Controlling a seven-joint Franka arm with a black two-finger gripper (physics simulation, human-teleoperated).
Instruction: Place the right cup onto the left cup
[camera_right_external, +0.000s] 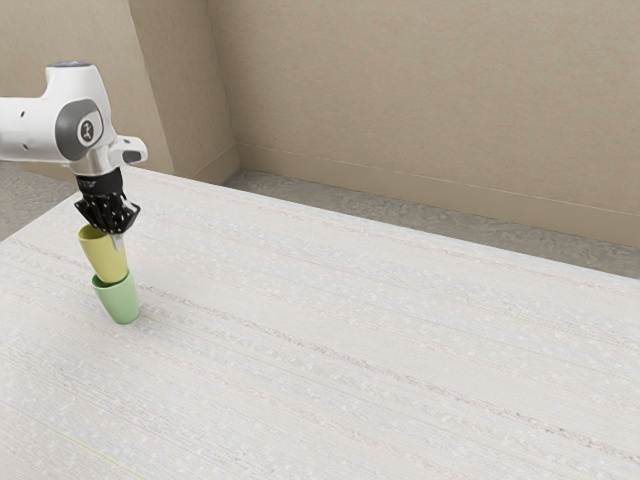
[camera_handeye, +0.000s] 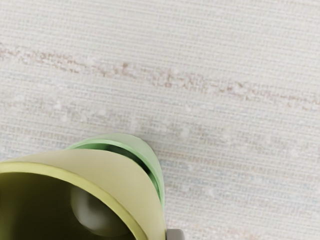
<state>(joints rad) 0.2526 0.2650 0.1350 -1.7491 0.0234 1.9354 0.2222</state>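
My pincer (camera_right_external: 116, 238): black, angular linkages, pinching the yellow cup (camera_right_external: 105, 256) by its wall near the rim. Yellow cup: smooth, tapered, round-mouthed, base inside the green cup's mouth. Green cup (camera_right_external: 119, 300): smooth, likewise tapered, on the pale, streaked, weave-textured table (camera_right_external: 330, 400).

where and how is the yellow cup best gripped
I'd pinch the yellow cup by its wall at the rim, coming from above: the wide, open mouth faces up and the cup narrows downward, while its base is at the green cup's mouth, so a low grip would likely bump that cup.
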